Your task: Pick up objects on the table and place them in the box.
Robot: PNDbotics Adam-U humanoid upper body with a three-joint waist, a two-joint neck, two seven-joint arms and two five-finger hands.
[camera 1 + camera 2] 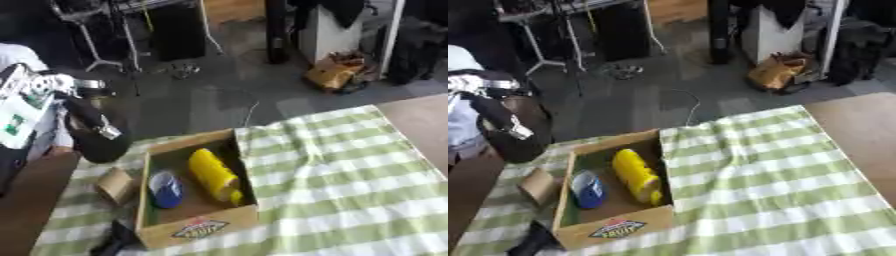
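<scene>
A cardboard box (199,226) with a printed label on its front wall stands open on the left part of the green-checked cloth (350,175). Inside it a yellow bottle (213,174) lies along the right wall, and a blue rounded object (165,189) sits left of it. My left arm comes down from the upper left. Its hand, holding a dark rounded thing, hangs over the table's far left edge, just behind the box's far left corner. A brown cardboard-coloured piece (114,185) lies outside the box against its left wall. A dark shape (114,242) lies by the box's front left corner.
Bare wooden tabletop (424,125) shows past the cloth's right edge. A white-and-green part of my left arm is at the left edge. Beyond the table lie grey floor, stand legs (105,62) and a brown bag (337,72).
</scene>
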